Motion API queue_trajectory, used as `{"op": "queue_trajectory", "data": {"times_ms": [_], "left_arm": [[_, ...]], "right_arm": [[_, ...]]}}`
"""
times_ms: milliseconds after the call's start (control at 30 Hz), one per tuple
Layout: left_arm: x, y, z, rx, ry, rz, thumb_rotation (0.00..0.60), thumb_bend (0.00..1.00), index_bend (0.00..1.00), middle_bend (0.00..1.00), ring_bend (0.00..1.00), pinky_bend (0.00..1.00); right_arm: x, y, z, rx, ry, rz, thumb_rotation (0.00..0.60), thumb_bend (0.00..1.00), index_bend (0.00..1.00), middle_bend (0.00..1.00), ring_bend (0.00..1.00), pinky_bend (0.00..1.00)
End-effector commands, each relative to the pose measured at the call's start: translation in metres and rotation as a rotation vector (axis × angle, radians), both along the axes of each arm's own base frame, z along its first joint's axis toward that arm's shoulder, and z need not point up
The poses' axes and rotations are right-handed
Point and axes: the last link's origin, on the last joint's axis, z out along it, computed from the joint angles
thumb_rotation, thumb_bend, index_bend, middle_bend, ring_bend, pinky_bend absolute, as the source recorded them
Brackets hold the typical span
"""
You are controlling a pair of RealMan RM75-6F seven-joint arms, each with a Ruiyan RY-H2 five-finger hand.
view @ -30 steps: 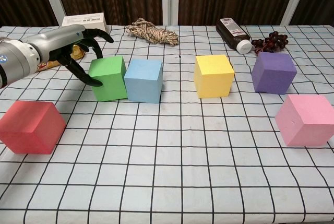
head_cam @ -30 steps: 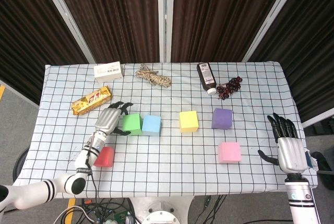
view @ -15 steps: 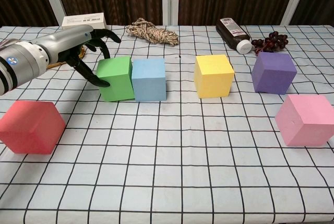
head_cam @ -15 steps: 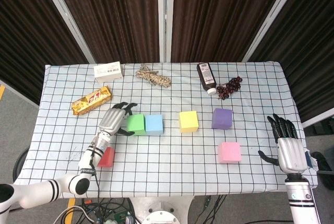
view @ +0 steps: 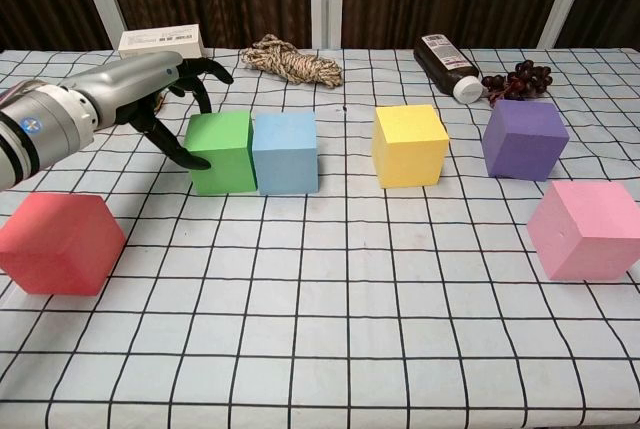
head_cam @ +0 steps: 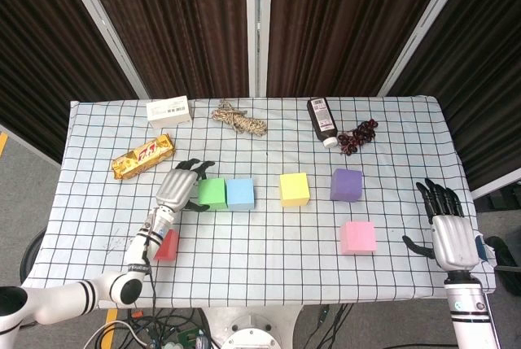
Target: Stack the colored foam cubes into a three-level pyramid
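Note:
A green cube [view: 221,152] [head_cam: 212,193] stands flush against a blue cube [view: 286,152] [head_cam: 240,194] on the checked cloth. My left hand [view: 150,87] [head_cam: 177,185] is just left of the green cube, fingers spread, with fingertips at its left face. The red cube [view: 60,243] [head_cam: 168,244] lies nearer the front left, partly behind my forearm in the head view. Further right sit the yellow cube [view: 408,145] [head_cam: 294,189], the purple cube [view: 524,138] [head_cam: 347,185] and the pink cube [view: 585,229] [head_cam: 357,237]. My right hand [head_cam: 446,227] hovers open at the table's right edge.
Along the back lie a white box [head_cam: 168,111], a snack bar [head_cam: 143,156], a rope coil [head_cam: 238,119], a dark bottle [head_cam: 322,119] and dark grapes [head_cam: 358,136]. The table [head_cam: 260,268] extends well beyond the red cube's front.
My left hand has pushed the green cube rightward against the blue cube, and both slid slightly right. The right hand has not moved.

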Motion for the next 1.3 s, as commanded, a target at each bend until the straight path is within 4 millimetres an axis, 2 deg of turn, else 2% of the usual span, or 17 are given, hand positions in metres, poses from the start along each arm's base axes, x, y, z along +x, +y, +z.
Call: {"op": "queue_trajectory", "data": {"times_ms": [33,367,733,1033,1133,1300], "left_arm": [[0.000,0.000,0.001,0.001,-0.006,0.005,0.600,0.09,0.17,0.51,0.15,0.19],[0.003,-0.001,0.008,0.004,-0.012,-0.006,0.600,0.09,0.17,0.51,0.15,0.19],[0.004,-0.003,-0.002,-0.014,0.008,-0.008,0.600,0.09,0.17,0.51,0.15,0.19],[0.005,-0.002,-0.002,-0.004,0.004,-0.004,0.600,0.09,0.17,0.50,0.15,0.19],[0.005,-0.004,-0.003,-0.023,-0.001,-0.013,0.600,0.07,0.16,0.44,0.15,0.19],[0.004,-0.004,-0.003,-0.036,-0.011,-0.021,0.600,0.02,0.11,0.25,0.12,0.19]], "right_arm": [[-0.001,0.000,0.001,-0.002,0.000,-0.003,0.600,0.08,0.00,0.00,0.00,0.00],[-0.003,0.000,-0.001,0.004,0.002,-0.007,0.600,0.08,0.00,0.00,0.00,0.00],[-0.005,0.000,-0.001,0.009,0.003,-0.015,0.600,0.08,0.00,0.00,0.00,0.00],[-0.006,0.000,-0.002,0.014,0.001,-0.016,0.600,0.08,0.00,0.00,0.00,0.00],[-0.007,0.000,-0.002,0.015,0.001,-0.018,0.600,0.08,0.00,0.00,0.00,0.00],[-0.007,0.001,-0.002,0.015,0.002,-0.019,0.600,0.08,0.00,0.00,0.00,0.00]]}}
